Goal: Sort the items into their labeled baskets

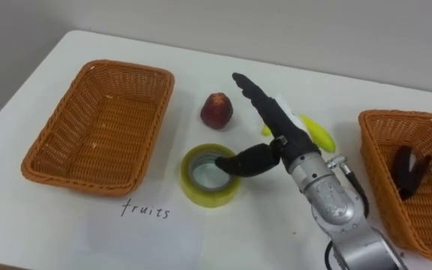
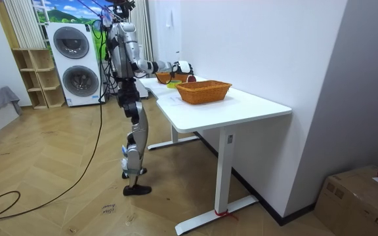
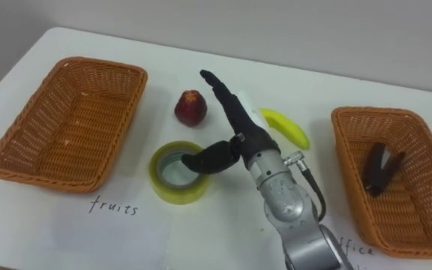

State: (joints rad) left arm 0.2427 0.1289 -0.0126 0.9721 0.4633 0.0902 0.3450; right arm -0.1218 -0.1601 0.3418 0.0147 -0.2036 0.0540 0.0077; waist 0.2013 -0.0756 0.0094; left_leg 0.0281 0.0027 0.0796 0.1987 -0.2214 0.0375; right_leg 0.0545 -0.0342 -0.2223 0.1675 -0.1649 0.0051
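Note:
A yellow tape roll (image 1: 210, 176) lies flat on the white table (image 1: 66, 240), near the front middle. My right hand (image 1: 280, 124) hovers just to its right. The fingers are straight and point toward the far edge, and the thumb reaches over the roll's hole. It holds nothing. A red fruit (image 1: 217, 110) stands behind the roll, left of the fingertips. A yellow banana (image 1: 317, 133) lies partly hidden behind the hand. The left wicker basket (image 1: 100, 124) is empty, with a "fruits" label (image 1: 145, 210) before it. In the right basket (image 1: 396, 127) lies a black office item (image 1: 409, 171).
In the room view I stand upright at the long side of the white table (image 2: 254, 105), one arm stretched over it. A wicker basket (image 2: 203, 91) sits near the table's near end. Washing machines (image 2: 74, 62) stand behind me. A cardboard box (image 2: 363, 196) is on the floor at the room view's right.

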